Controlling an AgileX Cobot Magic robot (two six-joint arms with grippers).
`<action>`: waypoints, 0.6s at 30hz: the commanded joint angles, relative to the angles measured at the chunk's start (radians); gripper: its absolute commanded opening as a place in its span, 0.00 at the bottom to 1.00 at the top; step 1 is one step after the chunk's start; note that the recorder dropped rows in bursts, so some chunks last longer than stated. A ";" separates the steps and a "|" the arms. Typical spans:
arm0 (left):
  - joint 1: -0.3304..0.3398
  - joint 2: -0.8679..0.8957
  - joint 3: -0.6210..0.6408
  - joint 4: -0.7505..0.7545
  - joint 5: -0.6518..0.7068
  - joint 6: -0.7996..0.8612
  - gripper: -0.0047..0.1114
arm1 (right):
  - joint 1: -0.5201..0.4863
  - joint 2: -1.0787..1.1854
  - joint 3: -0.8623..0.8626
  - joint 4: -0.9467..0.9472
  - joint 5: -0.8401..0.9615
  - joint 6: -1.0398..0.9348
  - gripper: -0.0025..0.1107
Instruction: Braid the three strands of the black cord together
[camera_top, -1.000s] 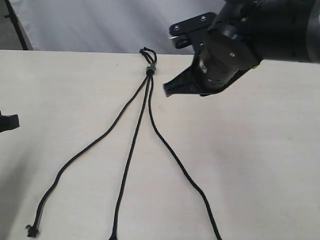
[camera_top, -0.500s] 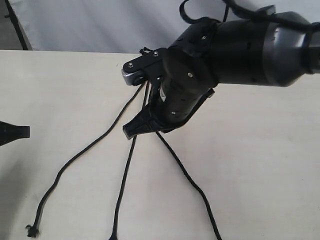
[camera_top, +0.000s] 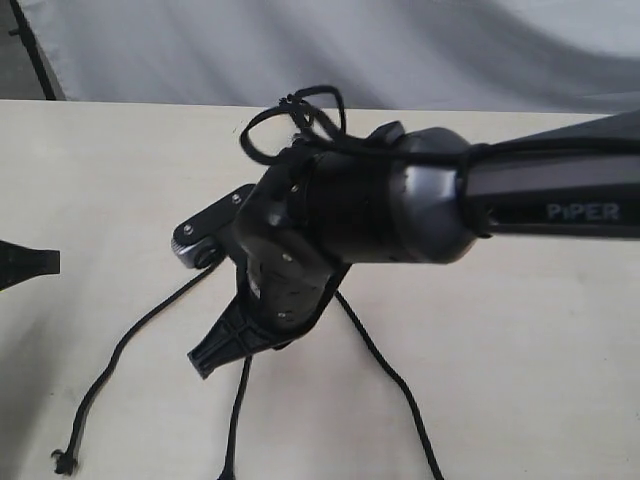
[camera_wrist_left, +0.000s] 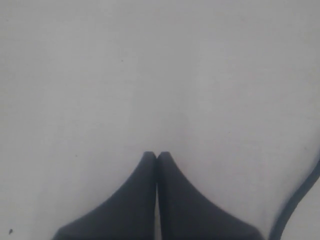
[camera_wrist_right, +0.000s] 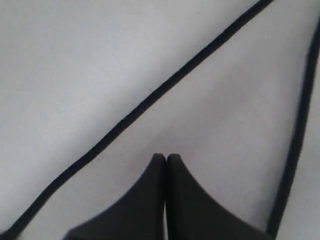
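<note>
A thin black cord (camera_top: 372, 347) of three long rope strands lies fanned out on the pale cream tabletop (camera_top: 530, 330); its bound end is partly hidden behind the right arm. In the exterior view the outer strand (camera_top: 120, 350) on the left ends in a small knotted tip (camera_top: 64, 462), while the middle strand (camera_top: 238, 415) and the third strand (camera_top: 405, 400) run off the bottom edge. The bulky black right gripper (camera_wrist_right: 166, 159) reaches across the middle, jaws pressed together on nothing, its tip between the outer and middle strands. The black left gripper (camera_wrist_left: 156, 156), jaws likewise pressed together and empty, sits off to the side of the cord
</note>
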 joint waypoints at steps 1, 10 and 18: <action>-0.001 0.002 -0.006 0.001 -0.007 -0.009 0.04 | 0.021 0.017 -0.007 -0.028 -0.017 0.021 0.08; -0.001 0.002 -0.006 0.001 -0.007 -0.013 0.04 | 0.024 0.017 -0.007 0.000 -0.059 0.029 0.50; -0.001 0.002 -0.006 0.001 -0.007 -0.021 0.04 | 0.024 0.017 -0.007 0.100 -0.062 0.027 0.49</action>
